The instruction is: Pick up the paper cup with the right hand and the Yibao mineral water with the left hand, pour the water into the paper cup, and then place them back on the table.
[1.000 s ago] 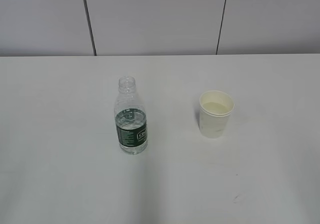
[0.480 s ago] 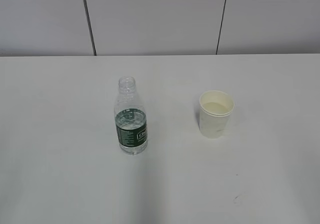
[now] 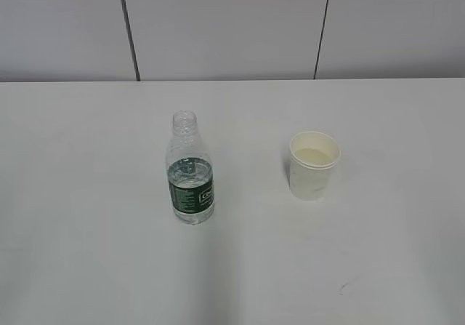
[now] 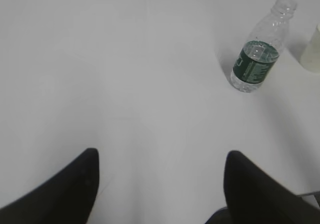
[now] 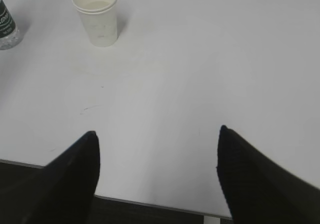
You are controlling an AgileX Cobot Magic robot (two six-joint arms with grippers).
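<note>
Standing upright and well apart on the table [image 3: 87,267], the Yibao mineral water [image 3: 191,171] and the paper cup [image 3: 314,165] are both waiting ungrasped. The left hand [image 4: 160,184] and right hand [image 5: 157,169] are holding their jaws wide, empty, near the table's front. The capless bottle is risking a spill if a jaw nudges it; the light cup could be crushed by a hard squeeze.

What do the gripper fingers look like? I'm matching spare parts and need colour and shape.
Only the fingers show, in the wrist views. The left gripper and the right gripper each have two matte black fingers tapering to rounded tips. No cables, markings or stickers are visible; the arms themselves are out of frame.
</note>
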